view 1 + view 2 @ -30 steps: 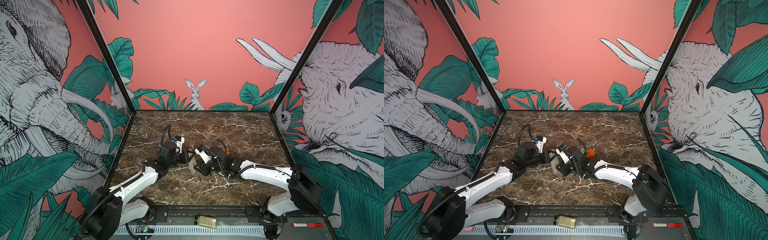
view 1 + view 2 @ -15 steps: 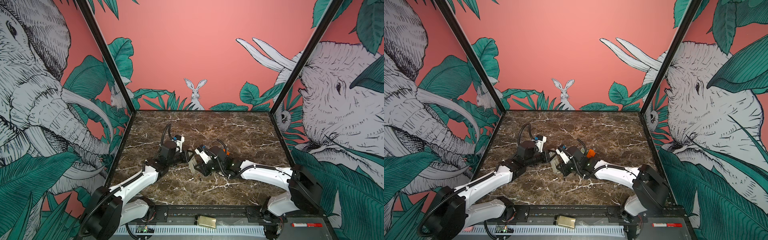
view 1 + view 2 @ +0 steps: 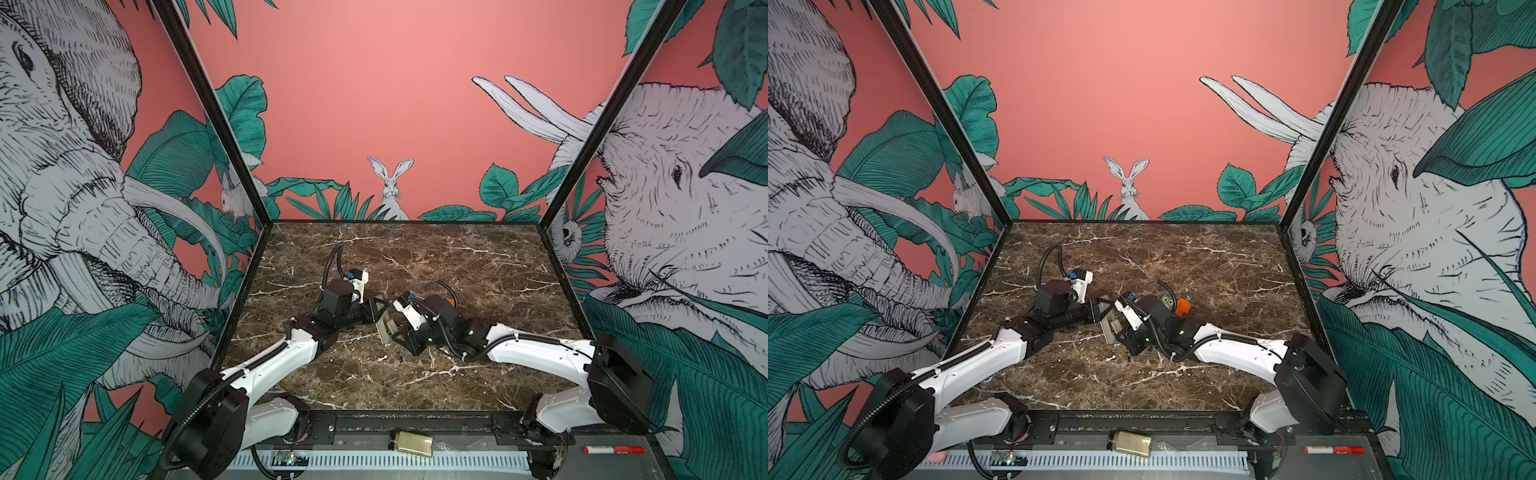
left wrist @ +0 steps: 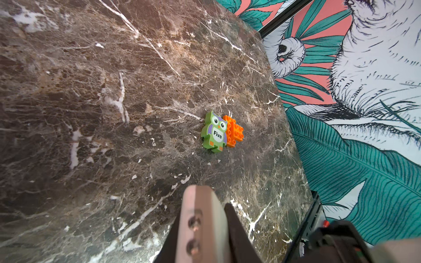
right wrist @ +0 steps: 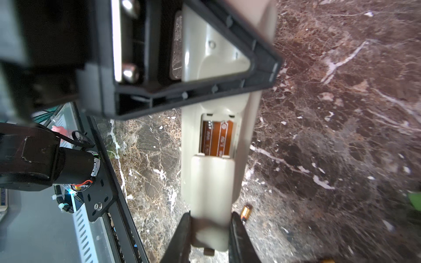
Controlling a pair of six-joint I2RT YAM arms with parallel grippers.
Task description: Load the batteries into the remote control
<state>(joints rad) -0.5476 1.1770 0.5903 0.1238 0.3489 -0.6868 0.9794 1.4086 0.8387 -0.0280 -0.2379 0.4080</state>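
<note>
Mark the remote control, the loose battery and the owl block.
remote control [image 5: 211,182]: right wrist view, pale back beside the battery recess.
battery [image 5: 245,212]: right wrist view, its gold-coloured body.
owl block [image 4: 217,136]: left wrist view, white belly marked Five.

I have the brown marble table [image 3: 457,257] under both arms. One battery [image 5: 246,213] lies on it, just beside the fingers [image 5: 239,236] of the right gripper [image 5: 210,216]. Well beyond the fingers [image 4: 237,234] of the left gripper [image 4: 214,200], a green owl block [image 4: 214,133] sits touching an orange brick [image 4: 234,132].
</note>
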